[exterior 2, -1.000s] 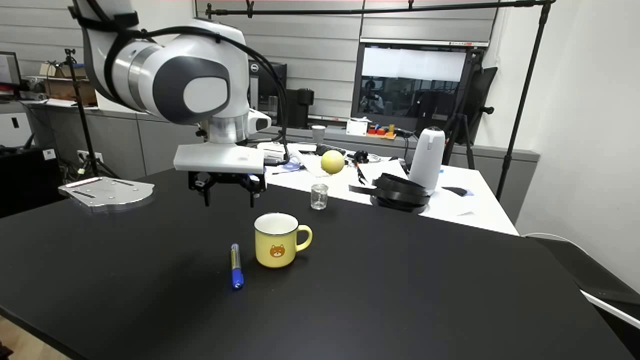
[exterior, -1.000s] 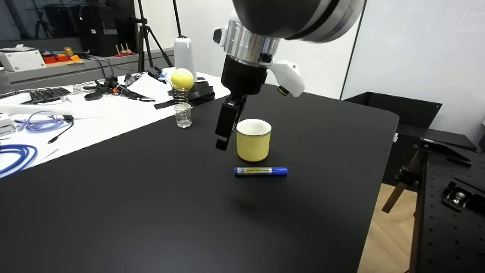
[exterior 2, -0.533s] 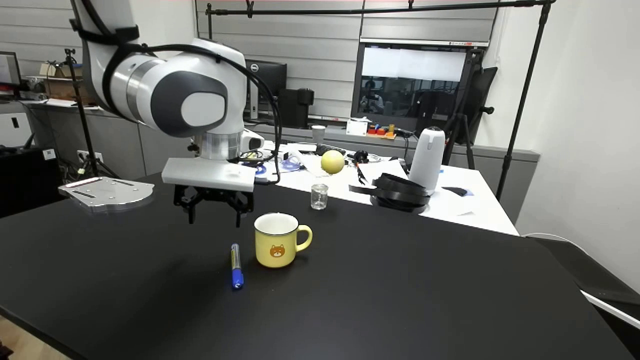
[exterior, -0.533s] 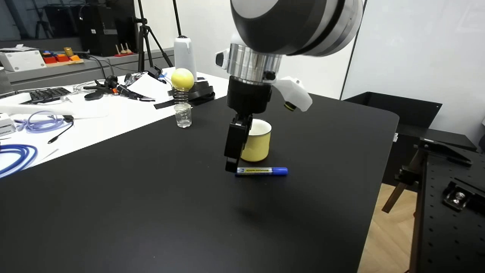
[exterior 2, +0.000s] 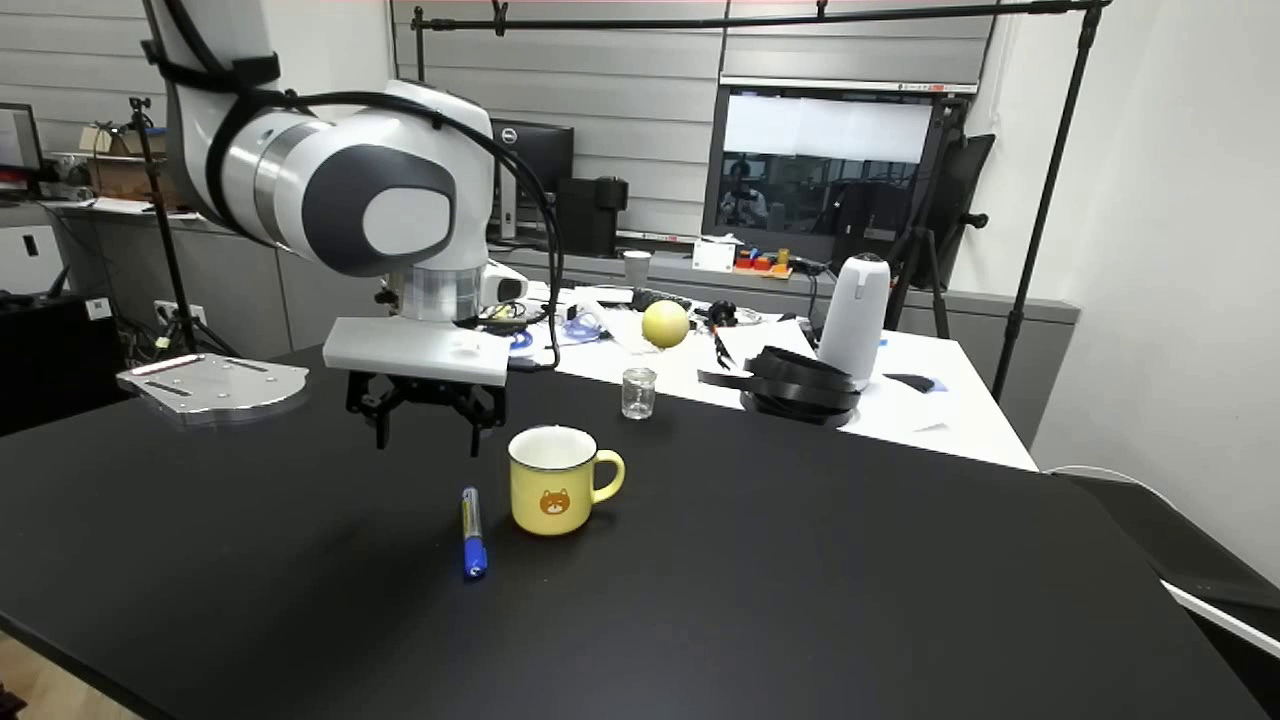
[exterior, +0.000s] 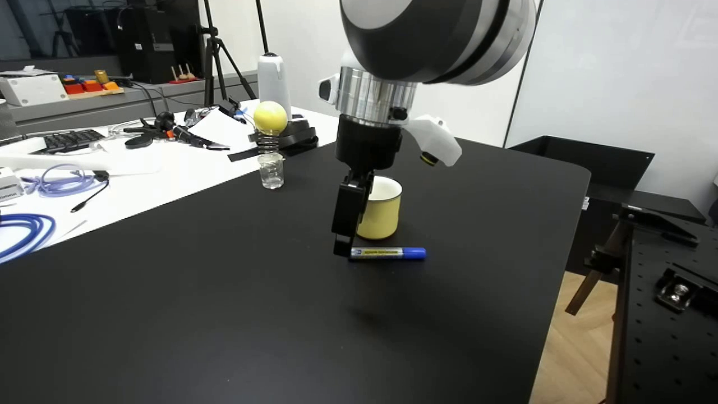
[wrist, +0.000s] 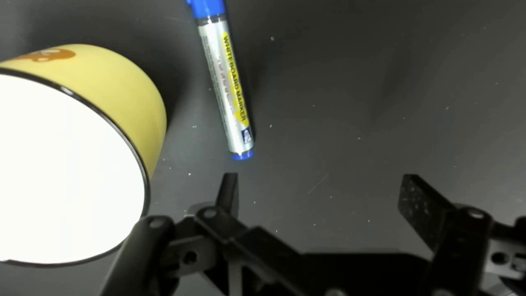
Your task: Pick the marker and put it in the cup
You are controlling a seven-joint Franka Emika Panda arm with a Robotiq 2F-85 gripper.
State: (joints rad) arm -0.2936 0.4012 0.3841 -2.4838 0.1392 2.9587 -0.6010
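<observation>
Below and beyond parted jaws, blue marker [wrist: 225, 82], lying flat

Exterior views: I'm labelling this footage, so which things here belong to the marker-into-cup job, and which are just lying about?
Part of the job:
blue marker, lying flat
yellow cup, upright beside the marker
claw, open, holding nothing

Just lying about:
yellow ball
small clear jar
white tapered device
black strap
keyboard

Black worktop [exterior 2: 800, 600] is bordered by white table [exterior 2: 970, 410]. Window [exterior 2: 815, 170] is set beside grey slatted panels [exterior 2: 650, 110]; wood-look floor [exterior: 578, 334] is glimpsed past worktop edge.
</observation>
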